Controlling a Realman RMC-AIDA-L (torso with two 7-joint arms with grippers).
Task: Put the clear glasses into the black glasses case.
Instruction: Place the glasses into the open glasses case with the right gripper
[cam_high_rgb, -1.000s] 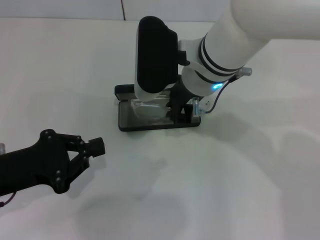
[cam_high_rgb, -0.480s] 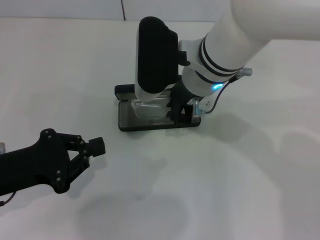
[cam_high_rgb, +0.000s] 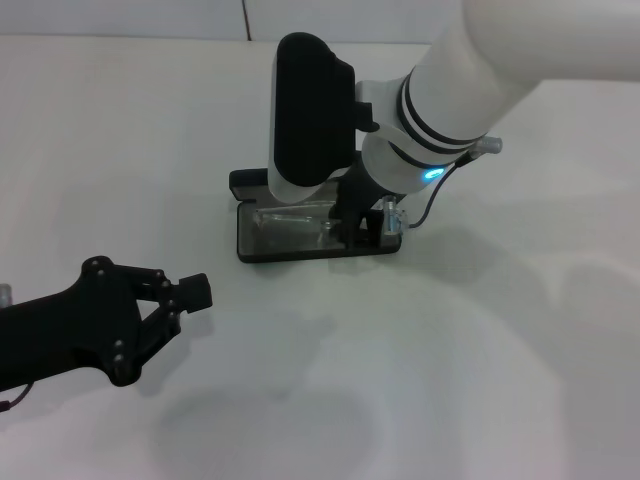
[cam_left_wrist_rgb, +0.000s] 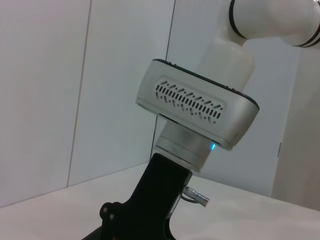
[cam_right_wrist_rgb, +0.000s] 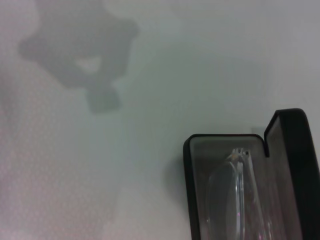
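1. Lying open on the white counter (cam_high_rgb: 520, 380) is one black glasses case (cam_high_rgb: 290, 250), its lid raised along the far side and its grey lining showing.
2. One pair of clear glasses (cam_high_rgb: 292, 220) rests inside the case's tray; the right wrist view shows a transparent lens and a thin arm (cam_right_wrist_rgb: 235, 200) lying against the lining.
3. One right tool (cam_high_rgb: 362, 222) reaches down at the case's right end, its dark fingers (cam_high_rgb: 350, 205) just over the tray at the glasses. How far its fingers are spread, and whether they touch the glasses, I cannot tell, because the wrist housing partly covers them.
4. One left tool (cam_high_rgb: 195, 292) hovers above bare counter, near the robot and well apart from the case. Its black fingers are drawn close together and have hold of nothing.
5. Two arms are counted in the head view, one white and one black.
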